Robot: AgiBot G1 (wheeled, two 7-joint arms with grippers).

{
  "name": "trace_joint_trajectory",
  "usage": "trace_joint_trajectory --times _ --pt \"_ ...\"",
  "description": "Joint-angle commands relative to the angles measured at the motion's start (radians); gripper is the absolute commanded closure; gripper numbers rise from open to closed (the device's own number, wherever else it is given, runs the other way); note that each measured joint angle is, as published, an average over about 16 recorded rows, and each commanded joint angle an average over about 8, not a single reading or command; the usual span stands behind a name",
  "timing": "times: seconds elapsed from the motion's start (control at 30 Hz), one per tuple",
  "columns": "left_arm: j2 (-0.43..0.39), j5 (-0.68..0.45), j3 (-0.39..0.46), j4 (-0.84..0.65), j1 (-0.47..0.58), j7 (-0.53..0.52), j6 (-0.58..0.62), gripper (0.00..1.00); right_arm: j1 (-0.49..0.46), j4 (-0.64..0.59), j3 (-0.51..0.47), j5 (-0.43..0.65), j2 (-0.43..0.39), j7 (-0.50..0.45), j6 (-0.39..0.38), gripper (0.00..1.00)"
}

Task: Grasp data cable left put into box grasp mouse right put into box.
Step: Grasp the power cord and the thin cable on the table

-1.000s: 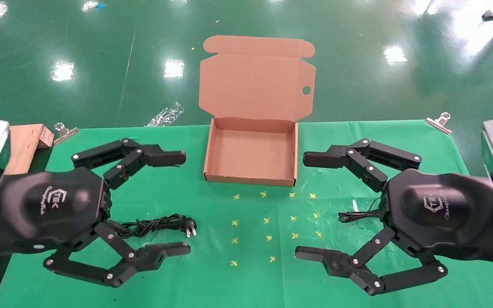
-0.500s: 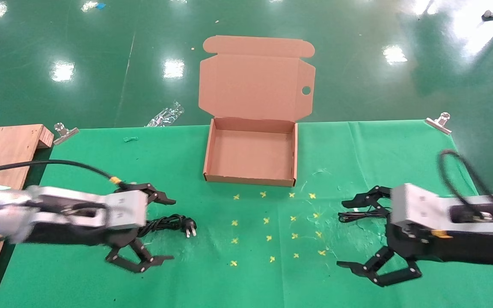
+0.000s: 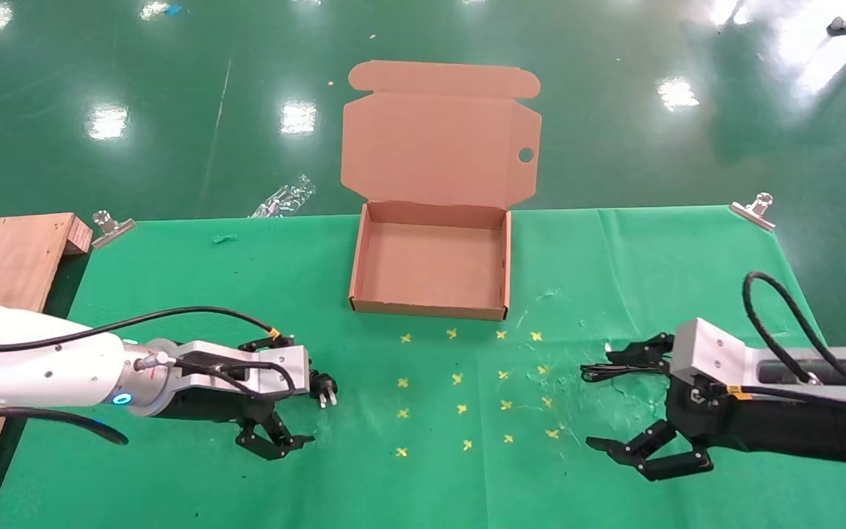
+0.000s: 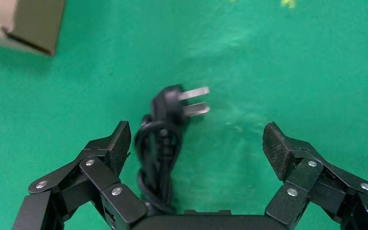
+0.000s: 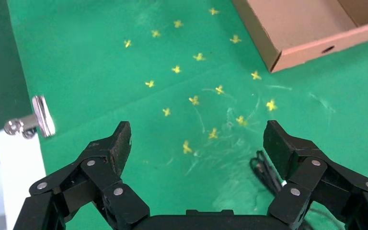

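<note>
Straddling the data cable [image 4: 160,143], the left gripper [image 4: 196,143] gapes, grasping nothing; closing off-centre could let loose coils slip out short of the box [image 3: 430,305].

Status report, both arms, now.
Left gripper open, low over the data cable, not gripping. Right gripper open beside thin black wire; mouse hidden. Box open, empty; nothing in the way.

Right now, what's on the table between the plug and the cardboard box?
Nothing but bare green cloth in the head view, from the data cable plug up to the box.
</note>
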State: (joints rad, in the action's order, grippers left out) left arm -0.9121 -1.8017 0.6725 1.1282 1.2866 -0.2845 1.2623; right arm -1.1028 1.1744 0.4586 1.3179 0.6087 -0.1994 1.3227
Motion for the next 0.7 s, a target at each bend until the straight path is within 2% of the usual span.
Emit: trace_joint_trajectory --times 0.03,0.37,0.7 --pt "-0.008 -0.016 0.003 -0.016 -0.004 -0.002 -0.018 0.00 0.026 -0.005 -0.012 -0.024 -0.008 0.007 -0.013 0.00" --pt "-0.027 -0.072 0.012 -0.149 0.037 0.030 -0.060 0.00 0.027 -0.035 -0.004 -0.015 0.018 0.026 -0.021 0.00" --pt "-0.045 -0.109 0.027 -0.194 0.055 0.046 -0.072 0.00 0.024 -0.042 -0.004 -0.013 0.018 0.028 -0.021 0.00"
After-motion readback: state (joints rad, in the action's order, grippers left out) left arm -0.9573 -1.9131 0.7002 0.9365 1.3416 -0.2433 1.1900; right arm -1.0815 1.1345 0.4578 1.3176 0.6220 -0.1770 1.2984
